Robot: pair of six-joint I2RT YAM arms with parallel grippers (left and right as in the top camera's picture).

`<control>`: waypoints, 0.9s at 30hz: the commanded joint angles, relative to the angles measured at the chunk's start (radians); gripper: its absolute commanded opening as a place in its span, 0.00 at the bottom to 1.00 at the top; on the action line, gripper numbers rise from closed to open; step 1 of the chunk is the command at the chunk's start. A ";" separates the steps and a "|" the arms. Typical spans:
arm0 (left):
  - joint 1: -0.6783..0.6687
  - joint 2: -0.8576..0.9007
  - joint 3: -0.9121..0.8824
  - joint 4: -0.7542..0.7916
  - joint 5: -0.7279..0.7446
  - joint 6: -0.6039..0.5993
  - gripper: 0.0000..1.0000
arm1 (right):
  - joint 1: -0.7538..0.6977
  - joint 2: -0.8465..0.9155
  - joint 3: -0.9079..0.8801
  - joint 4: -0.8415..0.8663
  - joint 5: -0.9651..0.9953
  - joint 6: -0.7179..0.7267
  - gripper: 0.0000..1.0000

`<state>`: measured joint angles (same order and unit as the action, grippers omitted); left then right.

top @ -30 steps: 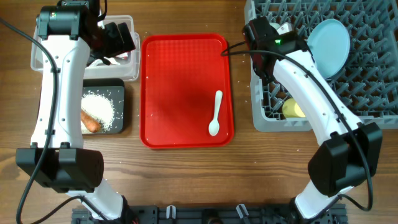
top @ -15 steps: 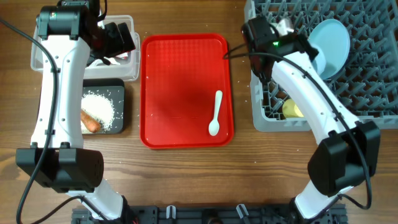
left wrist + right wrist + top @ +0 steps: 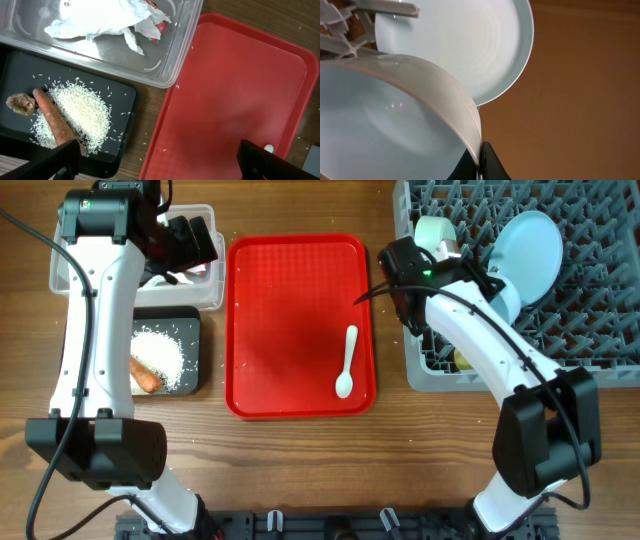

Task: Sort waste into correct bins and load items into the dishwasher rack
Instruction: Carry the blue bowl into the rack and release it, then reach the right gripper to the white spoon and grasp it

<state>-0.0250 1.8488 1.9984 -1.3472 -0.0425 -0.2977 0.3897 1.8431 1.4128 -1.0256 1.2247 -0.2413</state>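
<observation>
My right gripper (image 3: 480, 152) is shut on the rim of a pale blue bowl (image 3: 385, 120), held on edge over the left side of the grey dishwasher rack (image 3: 590, 330); the bowl (image 3: 433, 232) also shows overhead. The pale blue plate (image 3: 530, 252) stands in the rack behind it (image 3: 465, 45). A yellow cup (image 3: 464, 360) sits in the rack, partly under my arm. The white spoon (image 3: 346, 365) lies on the red tray (image 3: 290, 310). My left gripper (image 3: 157, 162) is open and empty above the clear tub (image 3: 165, 55) with the napkin (image 3: 100, 20) and the black tray (image 3: 120, 100) with rice (image 3: 80, 112), carrot (image 3: 55, 120) and brown scrap (image 3: 20, 104).
A few rice grains lie on the wood between the black tray and the red tray. My right arm (image 3: 480, 330) stretches across the rack's left side. Only one bowl shows.
My right gripper has turned a little but hardly moved, and the bowl it holds has come into plain view overhead. The left arm has not moved.
</observation>
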 commanded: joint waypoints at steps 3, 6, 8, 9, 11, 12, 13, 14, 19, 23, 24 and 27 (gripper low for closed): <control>0.000 -0.002 0.010 0.000 0.005 0.005 1.00 | 0.058 0.017 -0.025 0.013 -0.117 -0.071 0.04; 0.000 -0.002 0.010 0.000 0.005 0.005 1.00 | 0.068 0.017 -0.025 0.012 -0.230 -0.071 0.04; 0.000 -0.002 0.010 0.000 0.005 0.005 1.00 | 0.068 0.017 -0.025 0.012 -0.260 -0.070 0.04; 0.000 -0.002 0.010 0.000 0.005 0.005 1.00 | 0.068 0.017 -0.025 0.012 -0.261 -0.070 0.05; 0.000 -0.002 0.010 0.000 0.005 0.005 1.00 | 0.069 0.017 -0.025 0.008 -0.261 -0.070 0.10; 0.000 -0.002 0.010 0.000 0.005 0.005 1.00 | 0.073 0.017 -0.025 -0.003 -0.261 -0.070 0.13; 0.000 -0.002 0.010 0.000 0.005 0.005 1.00 | 0.080 0.017 -0.025 -0.019 -0.261 -0.070 0.15; 0.000 -0.002 0.010 0.000 0.005 0.005 1.00 | 0.095 0.017 -0.025 -0.050 -0.262 -0.069 0.26; 0.000 -0.002 0.010 0.000 0.005 0.005 1.00 | 0.177 0.017 -0.025 -0.062 -0.264 -0.071 0.92; 0.000 -0.002 0.010 0.000 0.005 0.005 1.00 | 0.200 0.016 -0.023 -0.036 -0.363 -0.070 1.00; 0.000 -0.002 0.010 0.000 0.005 0.005 1.00 | 0.200 0.016 -0.020 -0.036 -0.390 -0.069 1.00; 0.000 -0.002 0.010 0.000 0.005 0.005 1.00 | 0.200 0.016 0.019 -0.024 -0.451 -0.068 1.00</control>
<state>-0.0250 1.8488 1.9984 -1.3472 -0.0425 -0.2977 0.5900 1.8423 1.3972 -1.0615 0.8597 -0.3187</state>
